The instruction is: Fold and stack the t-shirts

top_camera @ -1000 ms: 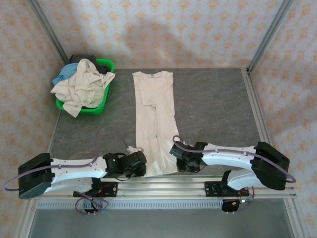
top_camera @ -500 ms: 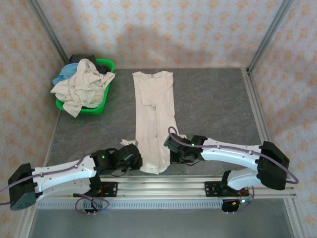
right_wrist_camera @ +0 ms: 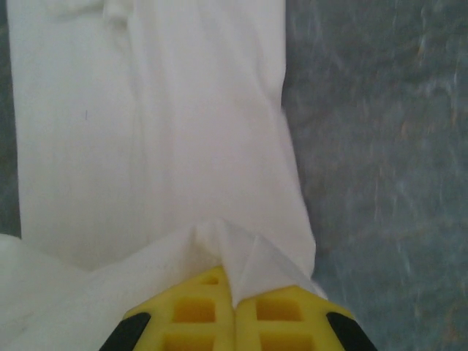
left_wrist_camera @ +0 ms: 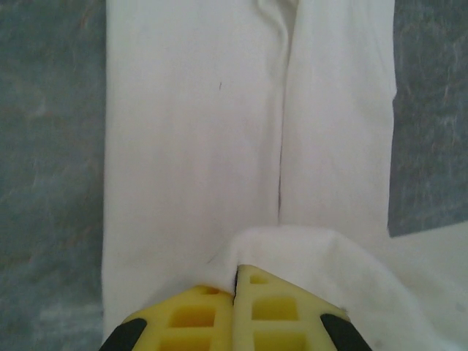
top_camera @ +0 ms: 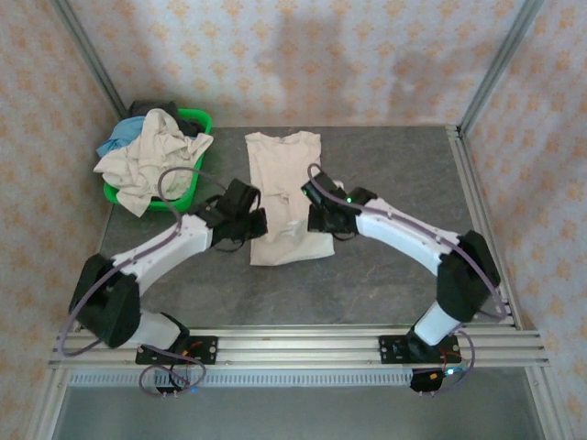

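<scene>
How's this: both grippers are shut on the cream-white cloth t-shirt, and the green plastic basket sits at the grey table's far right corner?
Wrong corner: the top external view shows the green plastic basket at the grey table's far left. Left gripper and right gripper are shut on the cream-white cloth t-shirt.

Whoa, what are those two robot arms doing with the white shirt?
They are folding it. The left gripper and the right gripper are each shut on a corner of the white t-shirt at its bottom edge, holding that edge doubled back over the shirt's middle on the grey table. More t-shirts wait heaped in the green basket at the far left corner.
</scene>
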You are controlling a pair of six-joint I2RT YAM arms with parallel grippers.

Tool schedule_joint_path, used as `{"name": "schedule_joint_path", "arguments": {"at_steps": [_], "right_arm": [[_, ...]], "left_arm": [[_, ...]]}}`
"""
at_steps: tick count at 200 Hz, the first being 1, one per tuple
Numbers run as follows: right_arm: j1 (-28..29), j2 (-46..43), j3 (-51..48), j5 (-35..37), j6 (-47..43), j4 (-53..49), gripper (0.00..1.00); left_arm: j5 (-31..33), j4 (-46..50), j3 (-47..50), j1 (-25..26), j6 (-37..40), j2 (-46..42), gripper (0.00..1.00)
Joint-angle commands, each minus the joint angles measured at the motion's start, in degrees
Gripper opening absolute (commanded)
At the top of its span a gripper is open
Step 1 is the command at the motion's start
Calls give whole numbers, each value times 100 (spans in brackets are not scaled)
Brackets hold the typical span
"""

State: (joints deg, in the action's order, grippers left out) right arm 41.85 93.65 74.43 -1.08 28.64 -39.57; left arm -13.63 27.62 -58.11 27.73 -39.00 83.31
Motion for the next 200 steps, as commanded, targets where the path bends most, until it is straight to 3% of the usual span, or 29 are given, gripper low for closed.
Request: {"name": "schedule_joint_path", "arguments": {"at_steps": [1, 56, 106, 161, 167, 174, 178, 200], "right_arm": [[-289, 614, 652, -196, -605, -32, 0], [-983, 1876, 1802, -972, -869, -4, 0], [-1249, 2821, 2632, -1227, -921, -324, 2], [-1432, 3275, 3268, -1216, -1029, -623, 20], [-1441, 3293, 3328, -1162, -1037, -671, 26], [-1457, 3317, 3398, -1118, -1052, -726, 31], [-1464, 3331, 3451, -1081, -1065, -766, 32], [-1477, 3255, 3686, -663, -1115, -1030, 36]], "left_arm": [[-364, 56, -576, -398, 568, 582, 0], [-920, 230, -1848, -964, 805, 2275, 0], [-1007, 86, -2152, -1255, 732, 2576, 0], [-1061, 205, -2469, -1425, 717, 3155, 0], [-1047, 207, -2466, -1460, 707, 3170, 9], [-1049, 239, -2488, -1487, 705, 3189, 32], [-1047, 286, -2514, -1500, 716, 3199, 40], [-1012, 403, -2628, -1593, 772, 3137, 42]]}}
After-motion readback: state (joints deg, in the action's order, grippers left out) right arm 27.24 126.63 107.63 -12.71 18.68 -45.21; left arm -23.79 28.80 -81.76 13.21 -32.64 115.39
